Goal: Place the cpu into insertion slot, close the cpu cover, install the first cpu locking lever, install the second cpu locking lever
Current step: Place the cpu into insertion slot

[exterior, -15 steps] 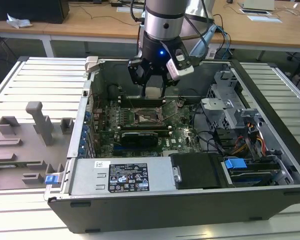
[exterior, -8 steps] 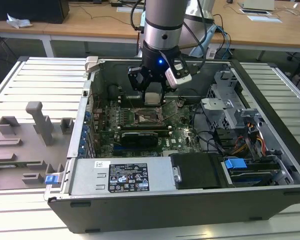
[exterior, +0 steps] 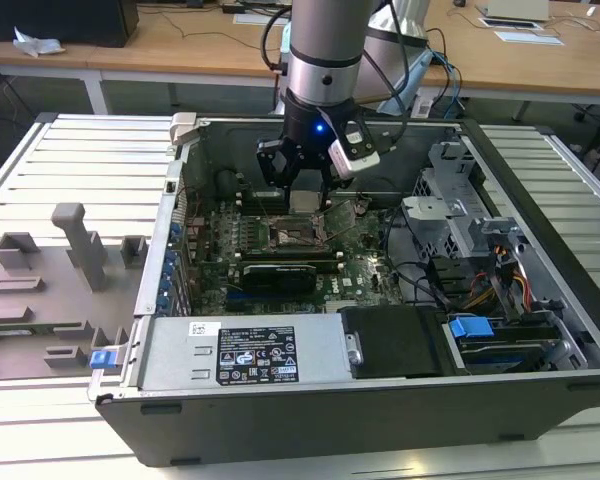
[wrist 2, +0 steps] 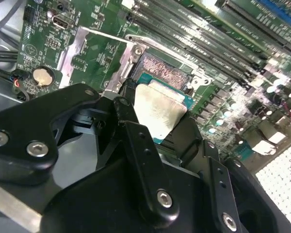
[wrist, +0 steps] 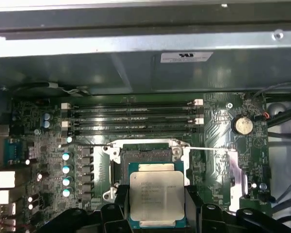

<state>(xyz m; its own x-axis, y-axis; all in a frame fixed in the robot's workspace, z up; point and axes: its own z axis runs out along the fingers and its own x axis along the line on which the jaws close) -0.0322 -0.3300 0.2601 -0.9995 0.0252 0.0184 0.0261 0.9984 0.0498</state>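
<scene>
My gripper [exterior: 305,180] hangs inside the open computer case and is shut on the cpu [wrist: 156,196], a flat square chip with a silver top and a green edge. The chip is held by two opposite sides, its top facing the first wrist camera. It hovers just above and slightly off the insertion slot [wrist: 145,155], whose dark square contact field shows in both wrist views. The cpu cover [wrist 2: 70,53], a thin metal frame with a square window, is swung open beside the insertion slot [wrist 2: 162,75]. In the exterior view the cpu [exterior: 305,200] sits over the insertion slot [exterior: 298,236].
Long memory slots [wrist: 131,119] run beside the socket towards the case wall. A coin cell [wrist: 242,125] and black cables [wrist: 281,116] lie beyond the open cover. The power supply [exterior: 245,352] and drive cage [exterior: 480,250] border the board. A grey fixture [exterior: 75,245] stands at the exterior view's left.
</scene>
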